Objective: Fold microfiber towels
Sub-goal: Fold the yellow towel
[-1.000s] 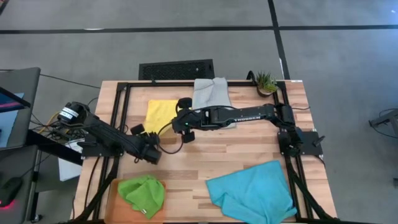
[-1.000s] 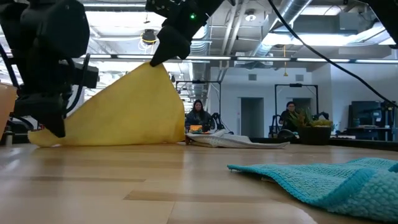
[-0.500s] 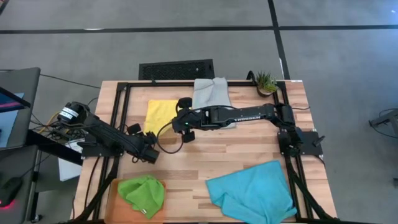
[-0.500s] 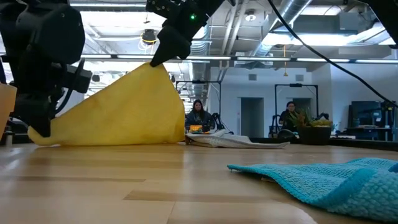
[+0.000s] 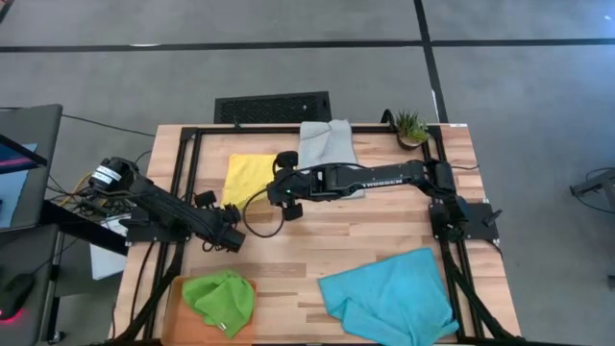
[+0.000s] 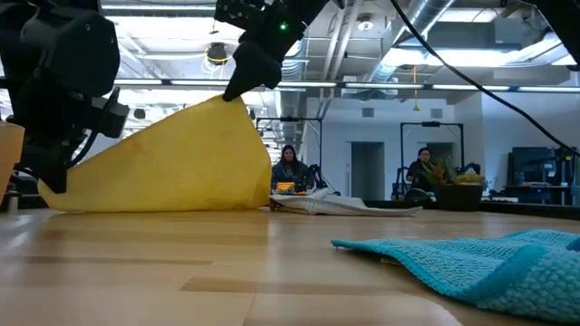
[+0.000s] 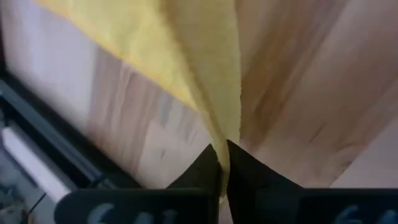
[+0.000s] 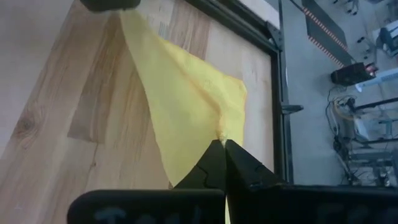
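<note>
The yellow microfiber towel (image 5: 248, 175) lies at the far left of the table, with its near side raised like a tent (image 6: 181, 158). My right gripper (image 6: 234, 89) is shut on the towel's raised corner, well above the table. My left gripper (image 6: 50, 177) is shut on its low near-left corner, close to the tabletop. A light grey towel (image 5: 325, 144) lies at the far middle. A green towel (image 5: 221, 300) is bunched at the near left. A turquoise towel (image 5: 389, 298) lies rumpled at the near right. My left gripper pinches the yellow towel's near-left corner (image 7: 219, 140) between its two fingertips, coming in low from the table's left. The cloth rises away from the fingers in a fold. My right gripper pinches the towel's near-right corner (image 8: 219, 132) between its two fingertips, slanting down from the right. That corner is lifted clear; the cloth slopes down from it to the table and to the left gripper.
An orange bin with raised sides holds the green towel at the near left. A small potted plant (image 5: 411, 127) stands at the far right corner. A black frame (image 5: 183, 163) runs along the table's edges. Bare wood (image 5: 336, 235) shows in the middle.
My left gripper has moved a little toward the table's left edge, onto the yellow towel's low corner. The right gripper has kept the other corner raised, and the towel's sloped shape has stayed the same.
</note>
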Controlling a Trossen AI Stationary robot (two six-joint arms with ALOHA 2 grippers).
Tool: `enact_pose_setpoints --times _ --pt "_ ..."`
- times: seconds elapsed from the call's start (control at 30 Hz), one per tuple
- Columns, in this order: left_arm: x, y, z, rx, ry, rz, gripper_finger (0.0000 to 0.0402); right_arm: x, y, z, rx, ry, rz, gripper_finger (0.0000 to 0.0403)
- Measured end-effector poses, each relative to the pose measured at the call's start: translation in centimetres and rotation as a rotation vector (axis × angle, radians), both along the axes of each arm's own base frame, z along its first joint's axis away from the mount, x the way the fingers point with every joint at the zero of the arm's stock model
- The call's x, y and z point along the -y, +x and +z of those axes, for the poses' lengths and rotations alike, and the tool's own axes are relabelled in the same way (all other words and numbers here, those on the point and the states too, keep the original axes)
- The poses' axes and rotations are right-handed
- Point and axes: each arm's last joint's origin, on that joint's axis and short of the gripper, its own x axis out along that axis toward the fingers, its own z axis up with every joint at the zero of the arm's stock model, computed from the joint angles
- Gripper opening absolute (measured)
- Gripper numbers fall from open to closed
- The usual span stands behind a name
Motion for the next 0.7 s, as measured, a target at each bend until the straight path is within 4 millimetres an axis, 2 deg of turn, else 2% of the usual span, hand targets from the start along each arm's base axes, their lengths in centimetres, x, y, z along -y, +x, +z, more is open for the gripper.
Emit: enact_pose_setpoints --times 0.33,0.57,0.7 --pt "0.3 0.1 2.6 -0.059 0.094 -0.001 0.0001 0.7 -0.6 -0.4 -0.045 -0.003 -0.112 0.0011" --pt "-0.6 0.7 3.7 -0.038 0.18 0.029 0.0 2.4 -0.9 -0.7 -0.058 0.032 -0.201 0.001" --pt "-0.9 1.0 5.1 -0.048 0.211 0.064 0.0 2.7 -1.6 -0.8 -0.118 0.018 -0.218 0.0011"
